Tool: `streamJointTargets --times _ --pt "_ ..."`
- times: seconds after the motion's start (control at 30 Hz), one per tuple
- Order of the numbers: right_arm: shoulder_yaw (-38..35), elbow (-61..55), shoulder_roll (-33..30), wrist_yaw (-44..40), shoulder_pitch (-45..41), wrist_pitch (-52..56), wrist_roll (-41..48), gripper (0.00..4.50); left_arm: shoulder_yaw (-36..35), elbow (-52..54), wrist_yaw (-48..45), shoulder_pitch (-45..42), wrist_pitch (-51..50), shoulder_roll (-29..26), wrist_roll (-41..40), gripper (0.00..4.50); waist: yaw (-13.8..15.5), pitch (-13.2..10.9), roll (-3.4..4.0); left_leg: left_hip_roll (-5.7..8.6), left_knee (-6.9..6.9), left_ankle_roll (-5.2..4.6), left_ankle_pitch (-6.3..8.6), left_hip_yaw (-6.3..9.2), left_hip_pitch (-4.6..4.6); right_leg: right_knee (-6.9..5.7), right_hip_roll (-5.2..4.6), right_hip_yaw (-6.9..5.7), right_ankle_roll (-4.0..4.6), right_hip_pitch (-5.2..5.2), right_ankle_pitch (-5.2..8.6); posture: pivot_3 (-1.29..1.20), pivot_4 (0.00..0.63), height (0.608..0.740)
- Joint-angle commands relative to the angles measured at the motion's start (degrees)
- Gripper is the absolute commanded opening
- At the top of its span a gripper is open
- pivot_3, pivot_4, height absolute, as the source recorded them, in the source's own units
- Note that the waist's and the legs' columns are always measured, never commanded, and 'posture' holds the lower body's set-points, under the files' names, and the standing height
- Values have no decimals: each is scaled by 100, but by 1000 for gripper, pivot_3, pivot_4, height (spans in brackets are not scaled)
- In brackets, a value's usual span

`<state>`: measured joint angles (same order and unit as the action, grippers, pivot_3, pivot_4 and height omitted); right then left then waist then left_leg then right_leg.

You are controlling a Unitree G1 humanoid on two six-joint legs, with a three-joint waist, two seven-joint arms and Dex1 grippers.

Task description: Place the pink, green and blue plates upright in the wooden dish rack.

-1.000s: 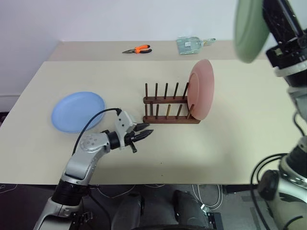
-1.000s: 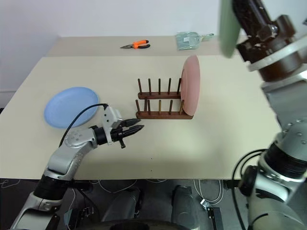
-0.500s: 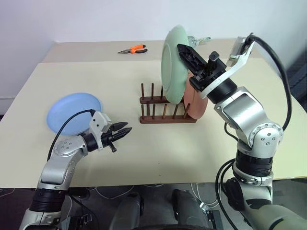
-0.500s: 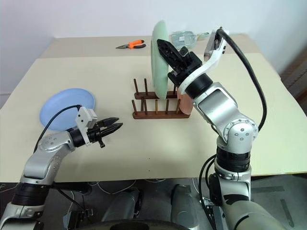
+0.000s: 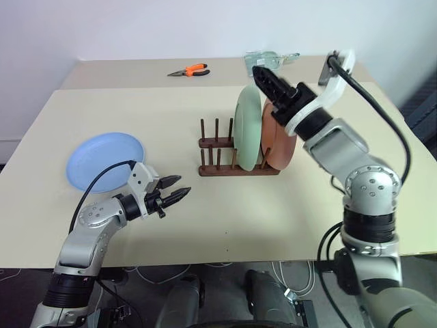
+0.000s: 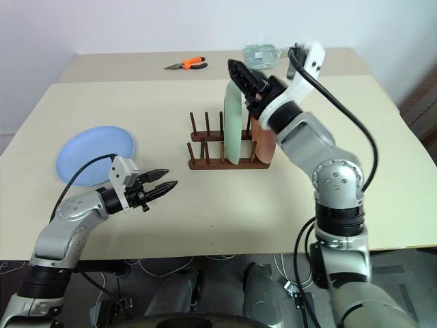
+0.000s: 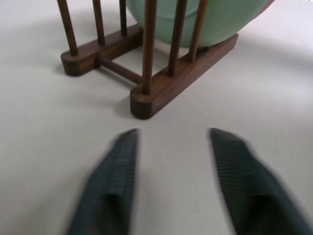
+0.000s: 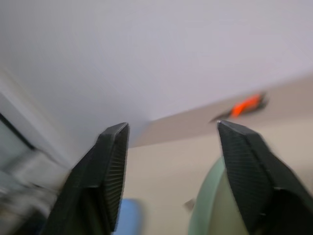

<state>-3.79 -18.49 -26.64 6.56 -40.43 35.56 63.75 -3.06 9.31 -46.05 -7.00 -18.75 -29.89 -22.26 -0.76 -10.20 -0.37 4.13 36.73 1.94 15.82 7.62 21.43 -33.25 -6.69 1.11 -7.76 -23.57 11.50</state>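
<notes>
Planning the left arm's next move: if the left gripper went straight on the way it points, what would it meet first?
Probably the near end of the wooden dish rack, straight ahead of the open left gripper, with bare table between.

Lab: bare table (image 5: 205, 225), pliers (image 5: 193, 70)

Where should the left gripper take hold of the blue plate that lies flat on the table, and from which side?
Probably at the near rim of the blue plate, the edge closest to the open left gripper. It lies flat and shallow on the table, so one finger must slip under the raised lip and one over it, coming in low from the robot's side.
</notes>
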Motion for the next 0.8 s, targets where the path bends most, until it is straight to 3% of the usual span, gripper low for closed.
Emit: streamJointTargets --times 0.03,0.17,0.3,0.37,0.47,0.7,0.8 --pt "-23 -275 -462 -973 -394 -393 -910 2833 -722 -274 992 -428 173 181 122 4490 5 -1 -1 0 0 0 0 -1 0 0 0 0 -5 -1 2 0 150 740" --pt "270 -533 -826 -2083 -678 -459 -1430 4475 -1450 -952 2737 -1040 236 397 661 4500 -12 2 -8 -1 1 0 -1 3 -3 -2 1 -3 -40 1 0 0 150 740" --pt "1029 -840 -857 -2885 -592 -445 -2083 4475 -2553 -1308 4829 -1622 -399 474 959 4500 -30 9 -26 -3 -16 1 -1 2 -7 1 2 -3 -39 -4 -3 0 150 740" --pt "1287 -844 -758 -3145 -449 -528 -2369 4475 -3002 -1266 5450 -1729 -828 529 872 4500 -20 10 -37 -2 -17 3 -2 5 -6 -1 2 -3 -35 -7 -6 0 150 740" --pt "1469 -767 -538 -3336 -265 -599 -2659 4475 -3415 -946 5798 -1708 -1556 681 529 4500 14 10 -41 2 -16 9 -5 5 -5 0 -4 -1 -28 -5 -11 0 150 740" --pt "1527 -727 -176 -3638 -27 -621 -3091 4475 -4480 -269 6147 -1712 -3181 1533 -1136 4500 94 8 -88 7 -13 27 -14 19 -2 -3 -3 -9 -28 -1 -13 0 150 740" --pt "1497 -760 -40 -3635 8 -575 -3197 4500 -4913 -324 6402 -1728 -3335 1856 -1691 3666 82 9 -87 4 -17 30 -15 19 -4 -7 -1 -8 -26 -6 -14 0 150 740"
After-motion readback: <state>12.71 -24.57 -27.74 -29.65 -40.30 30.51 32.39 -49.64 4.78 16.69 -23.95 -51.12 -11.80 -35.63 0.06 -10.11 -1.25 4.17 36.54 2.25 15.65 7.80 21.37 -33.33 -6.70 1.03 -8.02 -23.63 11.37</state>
